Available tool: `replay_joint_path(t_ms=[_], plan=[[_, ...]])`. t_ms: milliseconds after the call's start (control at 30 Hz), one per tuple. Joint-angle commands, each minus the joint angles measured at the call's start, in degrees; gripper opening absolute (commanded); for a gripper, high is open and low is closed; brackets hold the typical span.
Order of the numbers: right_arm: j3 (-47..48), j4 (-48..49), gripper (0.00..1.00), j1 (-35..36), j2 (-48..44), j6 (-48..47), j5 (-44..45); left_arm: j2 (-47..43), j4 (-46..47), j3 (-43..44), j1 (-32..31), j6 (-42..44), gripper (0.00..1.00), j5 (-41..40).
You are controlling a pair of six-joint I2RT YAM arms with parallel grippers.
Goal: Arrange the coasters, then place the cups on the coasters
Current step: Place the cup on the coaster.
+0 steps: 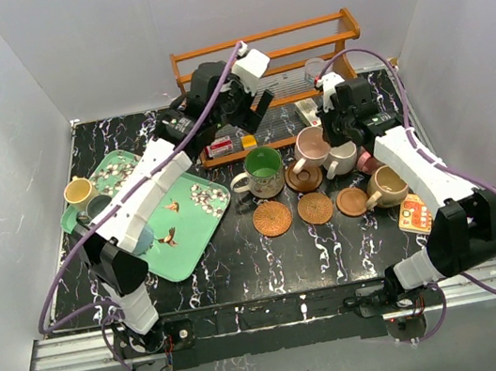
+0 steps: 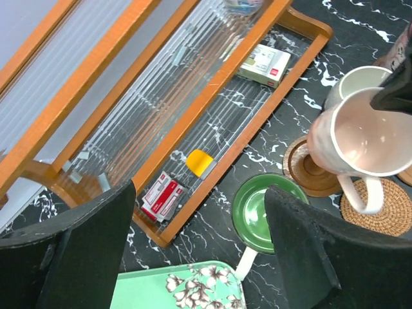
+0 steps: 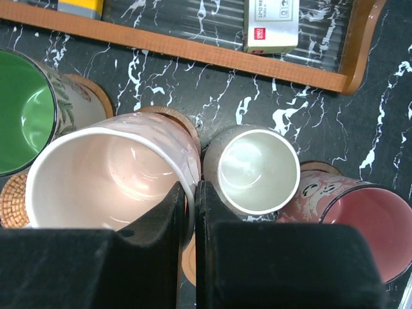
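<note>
My right gripper (image 3: 193,187) (image 1: 334,128) is shut on the rim wall of a pale pink mug (image 3: 109,174) (image 2: 360,135), which tilts over a dark wood coaster (image 2: 309,170). A cream mug (image 3: 257,168) and a pink mug (image 3: 360,225) stand just to its right. My left gripper (image 2: 199,193) (image 1: 250,114) hangs open and holds nothing, above the green mug (image 2: 264,209) (image 1: 265,171) and the rack's front rail. Two woven coasters (image 1: 272,217) (image 1: 315,208) and a smooth brown one (image 1: 352,201) lie bare in a row. A tan mug (image 1: 387,186) stands at the right.
A wooden rack (image 1: 224,156) with small boxes runs along the back, with a clear tumbler (image 1: 314,68) on it. The green floral tray (image 1: 186,215) at the left carries a yellow mug (image 1: 77,190) and a dark mug (image 1: 98,209). An orange card (image 1: 415,213) lies near the right arm.
</note>
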Motion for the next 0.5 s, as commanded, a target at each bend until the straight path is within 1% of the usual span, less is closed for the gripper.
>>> replay_joint_path(t_ms=[0, 167, 467], plan=[[1.19, 4.78, 0.0, -0.14, -0.45, -1.45, -3.78, -4.69, 0.13, -1.32, 3.39, -0.88, 0.82, 3.3], [1.54, 4.84, 0.0, -0.13, 1.91, -2.26, -5.05, -6.96, 0.48, -3.68, 6.64, -2.07, 0.87, 5.71], [2.5, 4.98, 0.0, -0.12, 6.32, -2.98, -5.98, -10.01, 1.01, -6.38, 11.38, -3.92, 0.89, 8.87]])
